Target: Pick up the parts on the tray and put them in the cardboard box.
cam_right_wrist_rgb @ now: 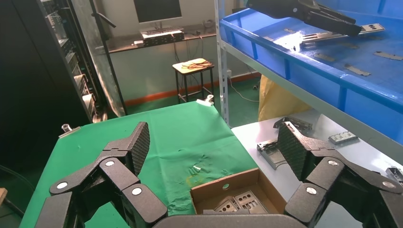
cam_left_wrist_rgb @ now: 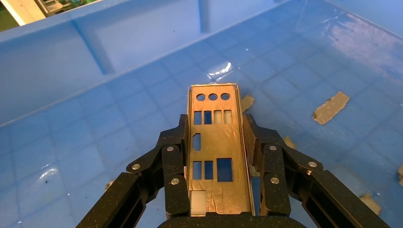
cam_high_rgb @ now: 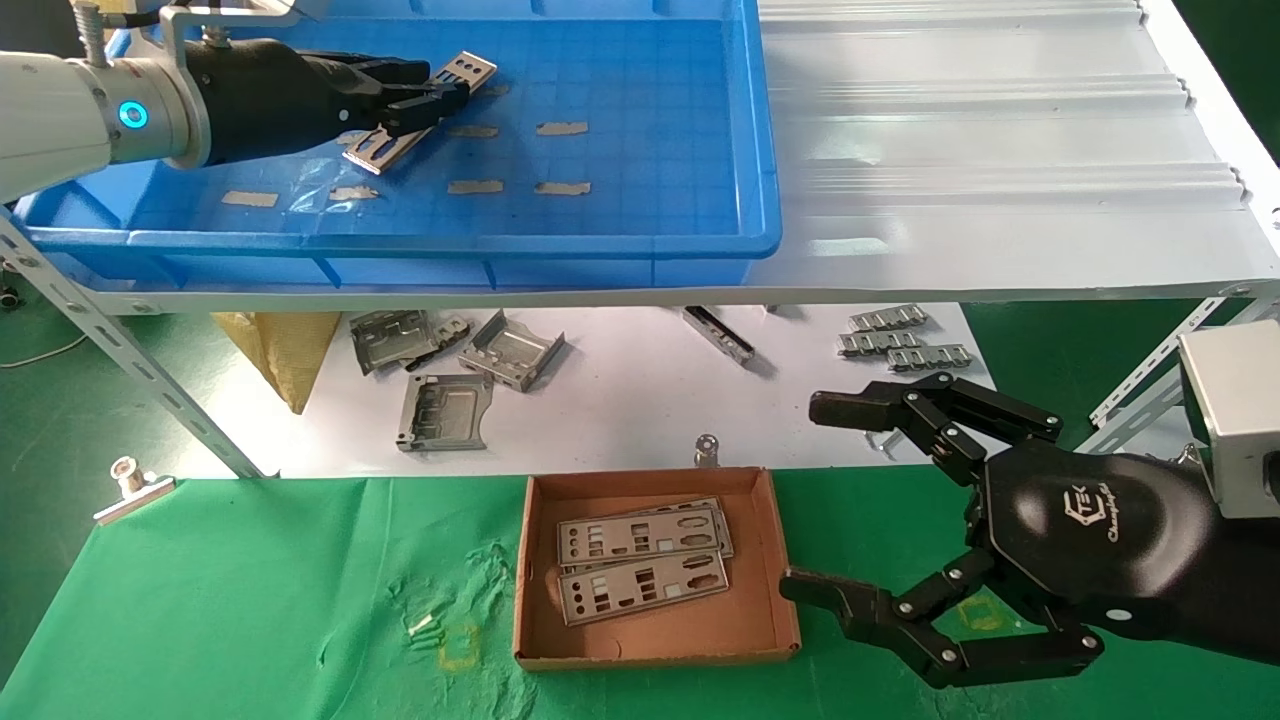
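Silver-grey metal, thin and flat, forms the long rectangular plate [cam_left_wrist_rgb: 213, 147] punched with round and rectangular cutouts that sits between the black fingers [cam_left_wrist_rgb: 174, 164] of the left gripper [cam_high_rgb: 425, 98], which is closed on the plate's long edges inside the large shallow bright-blue plastic tray [cam_high_rgb: 640, 200]. Gripping by the edges looks deliberate, since so thin a sheet offers nothing else to hold. In the head view the plate [cam_high_rgb: 420, 110] appears tilted, its far end raised (whether the near end touches the gridded floor cannot be told). Around it on the tray floor lie tan scraps of tape [cam_high_rgb: 562, 128], and no other loose plate shows there. The tray rests on a white shelf [cam_high_rgb: 1000, 150] above the work surface. Below and nearer, on green cloth [cam_high_rgb: 250, 600], sits the small shallow brown cardboard box [cam_high_rgb: 655, 640], already holding three similar punched plates [cam_high_rgb: 645, 560] stacked slightly askew. Behind the box, on a white sheet, lie bent grey metal brackets [cam_high_rgb: 510, 350] and small ribbed strips [cam_high_rgb: 905, 345], which are not part of the job. The right gripper [cam_high_rgb: 850, 500] hovers just beside the box with its fingers spread wide and empty, seemingly parked clear of the drop zone.
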{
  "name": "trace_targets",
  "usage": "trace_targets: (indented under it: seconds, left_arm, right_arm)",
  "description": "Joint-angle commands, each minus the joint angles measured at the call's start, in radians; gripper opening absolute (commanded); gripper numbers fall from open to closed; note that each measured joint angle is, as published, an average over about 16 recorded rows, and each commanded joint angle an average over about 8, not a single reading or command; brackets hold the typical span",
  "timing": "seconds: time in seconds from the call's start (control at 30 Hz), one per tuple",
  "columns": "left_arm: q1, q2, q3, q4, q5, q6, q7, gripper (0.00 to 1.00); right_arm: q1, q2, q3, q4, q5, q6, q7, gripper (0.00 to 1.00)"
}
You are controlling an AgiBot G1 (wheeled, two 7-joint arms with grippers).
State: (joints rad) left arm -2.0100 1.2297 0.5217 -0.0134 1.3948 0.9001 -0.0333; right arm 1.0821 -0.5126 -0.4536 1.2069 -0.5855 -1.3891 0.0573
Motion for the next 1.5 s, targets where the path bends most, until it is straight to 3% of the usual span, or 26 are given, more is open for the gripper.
trace_targets:
  seconds: [0.03,0.37,0.63,0.8,1.07,1.27,1.5]
  left_arm:
    - [-0.001,-0.002,-0.002,-0.001,-0.003,0.003,0.002,0.00]
    - [-0.017,-0.010,-0.017,-0.011,-0.025,0.059,0.018,0.00]
    - [-0.038,-0.026,-0.026,-0.030,-0.040,0.182,0.040,0.00]
    - [-0.050,-0.042,-0.028,-0.049,-0.046,0.323,0.065,0.00]
    - [-0.052,-0.074,-0.027,-0.111,-0.068,0.655,0.145,0.00]
    - [0.018,-0.092,0.023,-0.250,-0.111,0.711,0.168,0.00]
    - [0.176,-0.161,0.148,-0.499,-0.258,0.705,0.138,0.00]
  right_arm:
    - [0.000,0.000,0.000,0.000,0.000,0.000,0.000,1.00]
    - [0.000,0.000,0.000,0.000,0.000,0.000,0.000,1.00]
    - [0.000,0.000,0.000,0.000,0.000,0.000,0.000,1.00]
    - [0.000,0.000,0.000,0.000,0.000,0.000,0.000,1.00]
    - [0.000,0.000,0.000,0.000,0.000,0.000,0.000,1.00]
    - [0.000,0.000,0.000,0.000,0.000,0.000,0.000,1.00]
    - [0.000,0.000,0.000,0.000,0.000,0.000,0.000,1.00]
